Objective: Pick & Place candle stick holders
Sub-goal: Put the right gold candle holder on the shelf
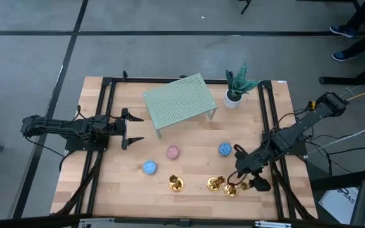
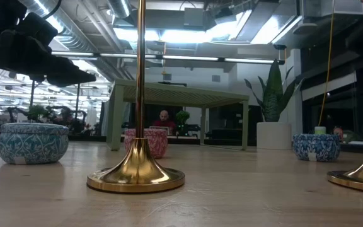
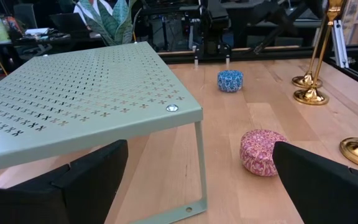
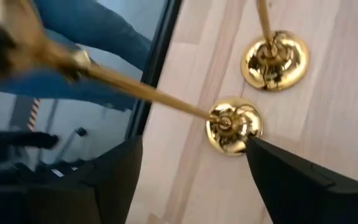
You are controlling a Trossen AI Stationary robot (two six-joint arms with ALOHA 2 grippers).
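Hovering at the table's near right edge, right gripper [image 1: 244,180] is open beside one candle stick holder [image 4: 232,127]; two others [image 1: 176,184] [image 1: 215,183] stand nearby. Left gripper [image 1: 134,129] waits wide beside green shelf [image 1: 179,101].

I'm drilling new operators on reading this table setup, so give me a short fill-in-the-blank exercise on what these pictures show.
1. The number of gold candle stick holders standing on the table is ___.
2. The right gripper hovers beside the pair of holders, while the left gripper waits near the green ___.
3. The potted plant stands next to the shelf's ___ end.
4. Between the two blue balls lies a ___ ball.

Missing words: three; shelf; right; pink
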